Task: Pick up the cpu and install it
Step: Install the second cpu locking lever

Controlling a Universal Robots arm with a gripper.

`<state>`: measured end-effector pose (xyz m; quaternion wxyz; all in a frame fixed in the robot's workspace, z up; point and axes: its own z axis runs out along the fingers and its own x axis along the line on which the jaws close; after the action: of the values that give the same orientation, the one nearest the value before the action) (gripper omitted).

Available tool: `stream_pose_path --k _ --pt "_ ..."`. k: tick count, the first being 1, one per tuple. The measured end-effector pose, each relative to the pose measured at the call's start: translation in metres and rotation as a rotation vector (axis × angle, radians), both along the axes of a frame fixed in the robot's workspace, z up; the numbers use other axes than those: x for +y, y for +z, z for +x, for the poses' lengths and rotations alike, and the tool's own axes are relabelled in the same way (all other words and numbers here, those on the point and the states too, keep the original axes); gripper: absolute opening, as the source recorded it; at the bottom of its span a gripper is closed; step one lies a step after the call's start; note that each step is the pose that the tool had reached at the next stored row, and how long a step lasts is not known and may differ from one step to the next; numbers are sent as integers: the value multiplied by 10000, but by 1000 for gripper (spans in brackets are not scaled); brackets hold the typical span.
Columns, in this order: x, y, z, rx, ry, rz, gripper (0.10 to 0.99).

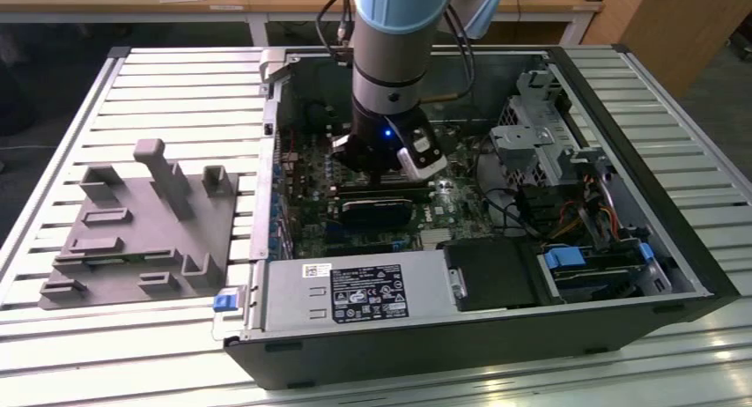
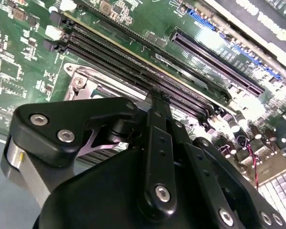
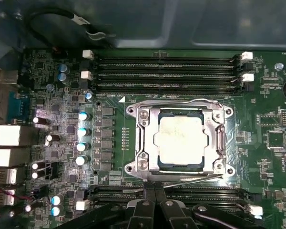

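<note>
The cpu point(image 3: 182, 140) lies flat inside the metal socket frame point(image 3: 143, 138) on the motherboard point(image 3: 271, 119), its pale silver top facing the camera in the first wrist view and a dark rim showing around the lid. It sits square within the frame, with the frame's bracket bars running along its sides. Memory slots point(image 3: 167, 71) run in parallel rows on one side of the socket, and further slots point(image 3: 200, 193) lie on the opposite side. A column of small cylindrical capacitors point(image 3: 83, 138) stands beside the socket.

The gripper point(image 3: 155, 202) sits just beside the socket edge in the first wrist view, over the nearer memory slots, and it carries nothing. Its two black fingers point(image 3: 145, 210) stand pressed together, with no gap visible between them. In the second wrist view the black linkage of the gripper point(image 2: 157, 143) hangs low over the board, with the corner of the socket frame point(image 2: 78, 81) visible beyond it.

In the exterior view the arm point(image 1: 394, 63) reaches down into the open computer case point(image 1: 470, 354), which lies on its side on a slatted table point(image 1: 176, 81). A grey plastic holder block point(image 1: 141, 231) rests on the table towards the exterior view's left, well apart from the case.
</note>
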<state>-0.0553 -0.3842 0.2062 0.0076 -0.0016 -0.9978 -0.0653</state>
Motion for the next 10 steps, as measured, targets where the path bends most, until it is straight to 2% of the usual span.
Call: stream_pose_path --k 5,10 --pt "-11 -30 -8 3 1 50 106" --pt "-49 -32 -54 3 1 124 106"
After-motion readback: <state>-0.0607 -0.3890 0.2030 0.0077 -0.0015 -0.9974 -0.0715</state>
